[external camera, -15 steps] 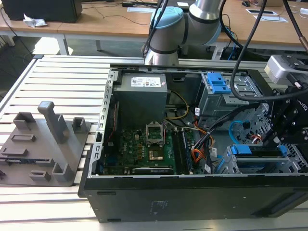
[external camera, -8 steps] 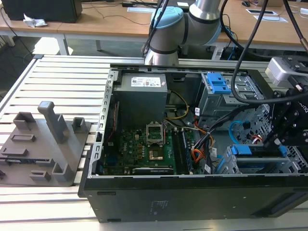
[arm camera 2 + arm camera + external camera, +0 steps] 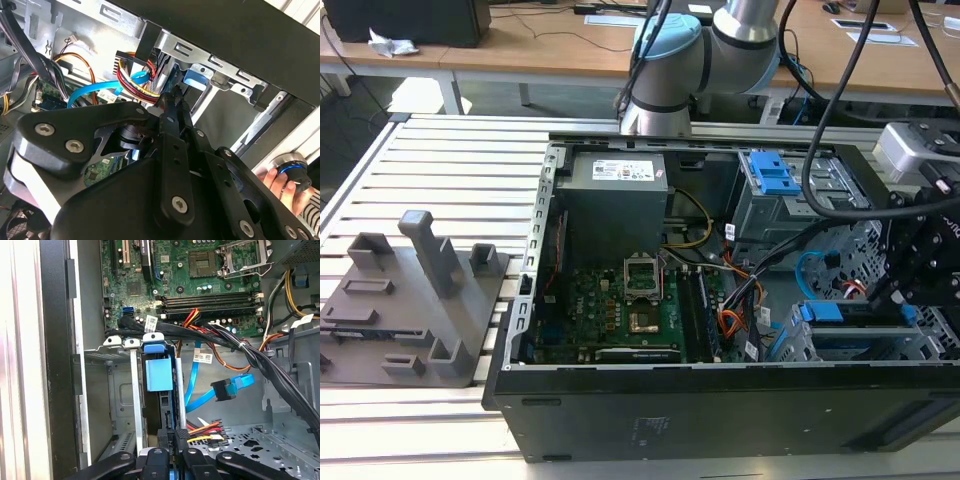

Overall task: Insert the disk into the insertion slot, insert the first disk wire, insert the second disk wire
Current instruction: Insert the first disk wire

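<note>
The disk (image 3: 160, 374), in its bright blue caddy, stands on edge inside the insertion slot (image 3: 116, 390), the silver perforated cage at the case's front corner (image 3: 920, 345). In the exterior view the caddy (image 3: 850, 312) lies in that cage. My gripper (image 3: 174, 437) is shut, its tips right at the disk's near edge (image 3: 175, 100); whether it pinches anything I cannot tell. A red, yellow and black wire bundle (image 3: 205, 429) with a dark plug lies loose right beside the fingertips. The second disk wire (image 3: 227, 390), flat and light blue, hangs free in the bay, its dark plug unconnected.
The open case holds a motherboard (image 3: 630, 310), a grey power supply (image 3: 615, 200), a grey bay with a blue latch (image 3: 770, 175) and an orange cable (image 3: 730, 325). A thick black wire bundle (image 3: 225, 340) crosses above the cage. A person's hand (image 3: 277, 182) holds a knob outside the case.
</note>
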